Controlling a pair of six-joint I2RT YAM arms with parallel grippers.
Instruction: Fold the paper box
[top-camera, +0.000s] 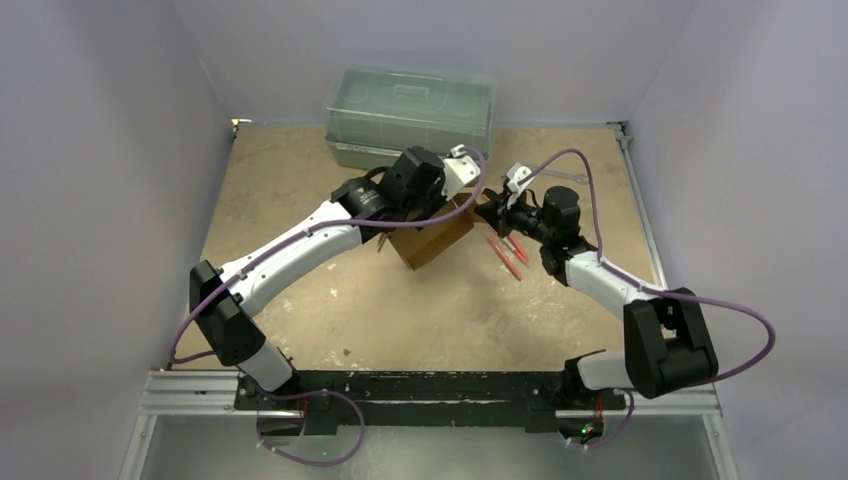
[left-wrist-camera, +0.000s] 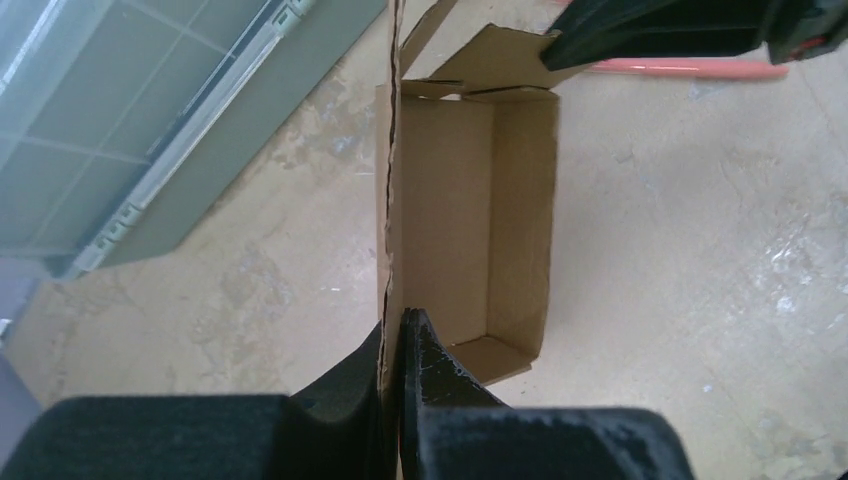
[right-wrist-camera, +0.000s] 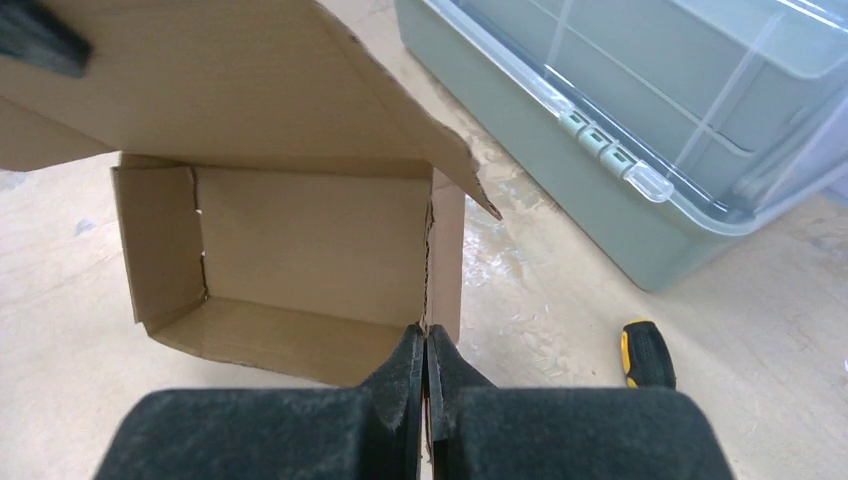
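Left gripper (left-wrist-camera: 399, 345) is pinched tight on a wall of the open paper box (left-wrist-camera: 455, 220). Right gripper (right-wrist-camera: 426, 355) likewise clamps another wall, the box's hollow just ahead.

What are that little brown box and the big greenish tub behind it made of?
The paper box looks like thin brown cardboard: matte, with creased folds and a ragged cut edge. The tub seems to be grey-green plastic, smooth and slightly glossy. Its lid is see-through, and moulded ribs show through it.
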